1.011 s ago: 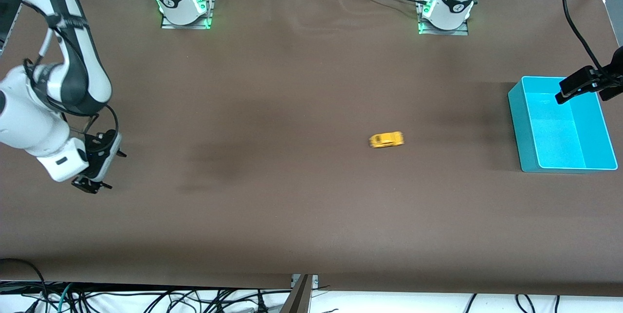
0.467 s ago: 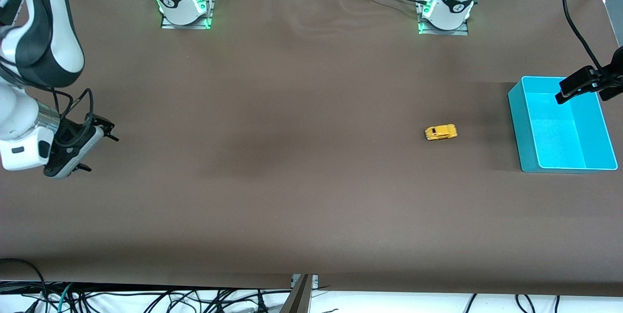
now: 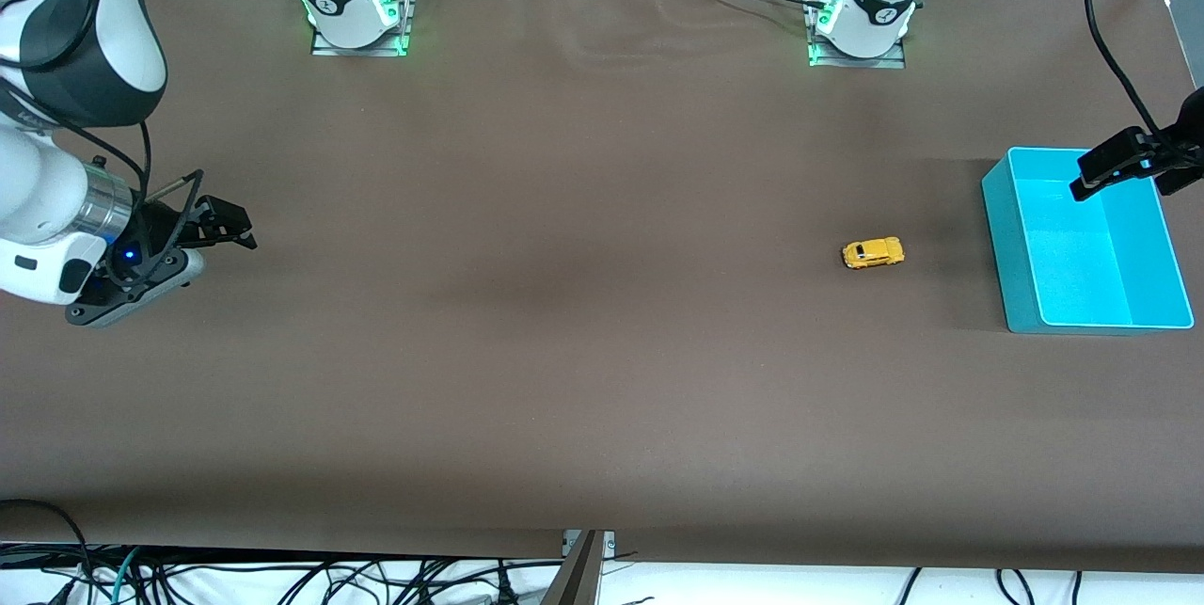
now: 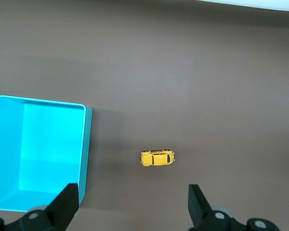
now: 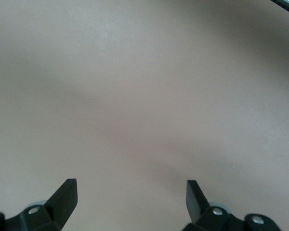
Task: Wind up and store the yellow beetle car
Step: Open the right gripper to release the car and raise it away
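Across the whole scene stretches a brown cloth-covered tabletop [image 3: 564, 351], with both arm bases bolted along its robot-side edge and loose cables hanging below the edge nearest the front camera. On this tabletop, toward the left arm's end, the yellow beetle car [image 3: 874, 253] sits on its wheels, just beside the cyan bin [image 3: 1007, 238] but apart from it. The bin stands close to that end's edge of the tabletop. Over the bin hangs the left gripper [image 3: 1110, 167], released and holding nothing; the car lies on the cloth below it and off toward the middle of the tabletop. At the right arm's end, the right gripper [image 3: 221, 224] hovers above bare cloth, released too, well apart from the car. The left wrist view shows car [image 4: 157, 158] and bin [image 4: 86, 144] together from overhead, the car between its spread fingers [image 4: 196, 202]. In the right wrist view, nothing but cloth lies between the fingers [image 5: 195, 195].
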